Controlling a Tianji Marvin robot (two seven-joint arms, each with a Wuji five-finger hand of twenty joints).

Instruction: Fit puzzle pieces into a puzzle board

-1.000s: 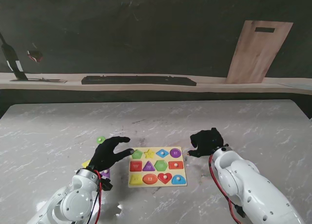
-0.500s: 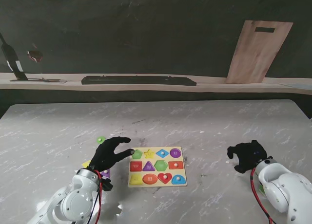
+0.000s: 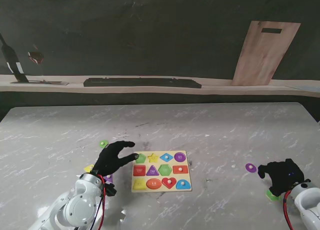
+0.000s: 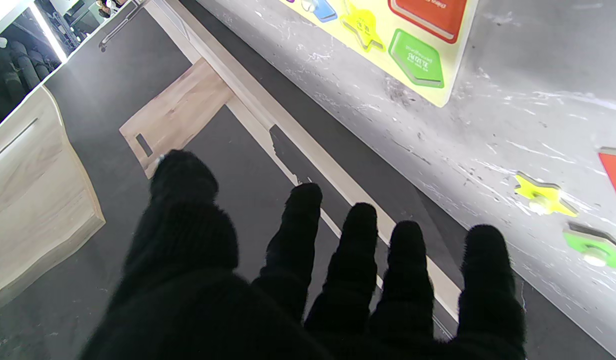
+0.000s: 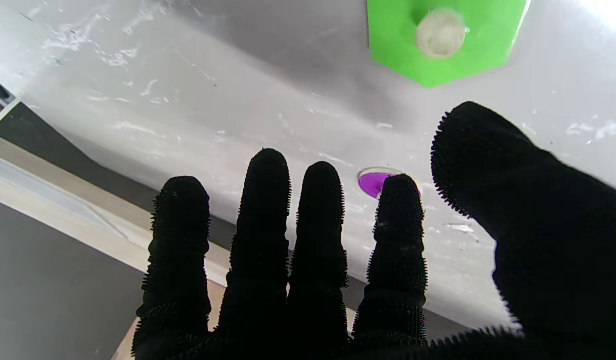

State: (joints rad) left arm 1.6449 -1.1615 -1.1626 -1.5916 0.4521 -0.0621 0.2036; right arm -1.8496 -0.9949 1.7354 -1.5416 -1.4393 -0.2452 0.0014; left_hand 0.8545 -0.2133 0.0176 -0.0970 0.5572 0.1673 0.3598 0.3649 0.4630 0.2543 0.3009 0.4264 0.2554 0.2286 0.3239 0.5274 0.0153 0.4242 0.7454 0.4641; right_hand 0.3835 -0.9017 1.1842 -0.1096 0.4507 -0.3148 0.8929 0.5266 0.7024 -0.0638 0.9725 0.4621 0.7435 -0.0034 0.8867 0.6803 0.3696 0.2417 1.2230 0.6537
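— both hands first: where are they, and are they holding anything?
— left hand [image 3: 114, 157] hovers over the marble table [image 3: 210, 127], just left of the puzzle board [image 3: 161, 171], fingers spread apart and empty; its thumb tip reaches toward the board's far left corner. right hand [image 3: 283, 173] sits far out to the right, well apart from the board, fingers also splayed with nothing in them
— what does the board look like?
— yellow, lying flat near me in the middle of the table, with coloured shapes filling its slots: a green pentagon [image 4: 417, 58], a yellow star [image 4: 362, 24], a red heart [image 3: 169, 182] and others
— any loose pieces?
— yes. by the right hand, a purple round piece [image 3: 250, 167] lies just to its left, and a green piece [image 3: 272, 194] lies right beside the hand on the side nearer to me. the right wrist view shows that green piece [image 5: 440, 37] flat on the table with a pale knob in its middle, and the purple one [image 5: 375, 181] partly behind a fingertip [image 5: 397, 197]
— and on the left side?
— a small green round piece [image 3: 103, 144] lies on the table just farther from me than the left hand. a yellow piece [image 3: 88, 168] and a purple piece [image 3: 108, 178] peek out beside the left wrist. the left wrist view also shows a loose yellow star piece [image 4: 542, 193] and a green piece [image 4: 593, 245] on the marble
— anything behind?
— a long black bar [image 3: 142, 82] on the ledge and a wooden board [image 3: 264, 52] leaning on the dark wall
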